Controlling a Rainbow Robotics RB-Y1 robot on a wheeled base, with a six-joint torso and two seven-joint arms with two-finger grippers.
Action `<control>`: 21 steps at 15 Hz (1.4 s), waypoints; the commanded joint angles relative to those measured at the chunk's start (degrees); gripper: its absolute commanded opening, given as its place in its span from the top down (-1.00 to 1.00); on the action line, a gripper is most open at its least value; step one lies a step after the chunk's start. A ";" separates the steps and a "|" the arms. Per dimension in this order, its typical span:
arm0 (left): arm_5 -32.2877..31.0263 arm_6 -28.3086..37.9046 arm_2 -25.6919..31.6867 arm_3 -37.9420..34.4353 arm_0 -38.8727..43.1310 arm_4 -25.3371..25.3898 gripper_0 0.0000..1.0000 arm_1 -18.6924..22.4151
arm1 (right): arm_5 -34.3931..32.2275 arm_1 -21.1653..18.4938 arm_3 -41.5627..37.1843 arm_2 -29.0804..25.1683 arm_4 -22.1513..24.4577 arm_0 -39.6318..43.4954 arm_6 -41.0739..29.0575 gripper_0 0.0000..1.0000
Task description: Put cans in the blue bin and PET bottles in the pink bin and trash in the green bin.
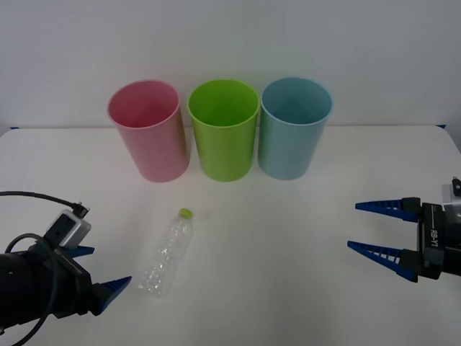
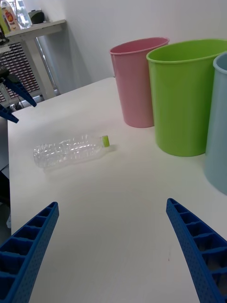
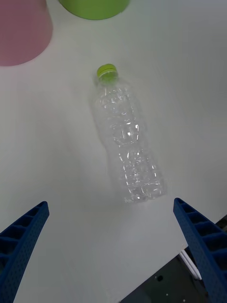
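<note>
Taking the PET bottle (image 1: 168, 254) as my landmark, lying on the desk (image 1: 288, 238) with its cap toward the bins, I have the left end effector (image 1: 97, 277) just to its left, spread wide and empty, presumably to close around the body. Behind the bottle stand the pink bin (image 1: 148, 130), green bin (image 1: 224, 128) and blue bin (image 1: 294, 127). Well to its right waits my right end effector (image 1: 374, 231), equally spread and empty.

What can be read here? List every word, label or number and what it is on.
"RB-Y1": sideways on the black body of the right hand.
Labels on the shelf bottles: too blurred to read.
PET bottle, pink bin, green bin, blue bin: no text.
</note>
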 commanded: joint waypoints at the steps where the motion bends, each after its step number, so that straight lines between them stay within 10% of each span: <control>1: 0.36 0.71 -2.29 2.14 -1.91 -1.21 -0.80 0.24 | 0.00 0.00 0.00 0.00 0.00 0.00 0.00 -0.56; 21: -6.67 3.78 -16.79 14.18 -15.45 -17.30 -0.80 -15.84 | 0.00 0.00 0.00 0.00 0.00 0.00 0.00 -0.55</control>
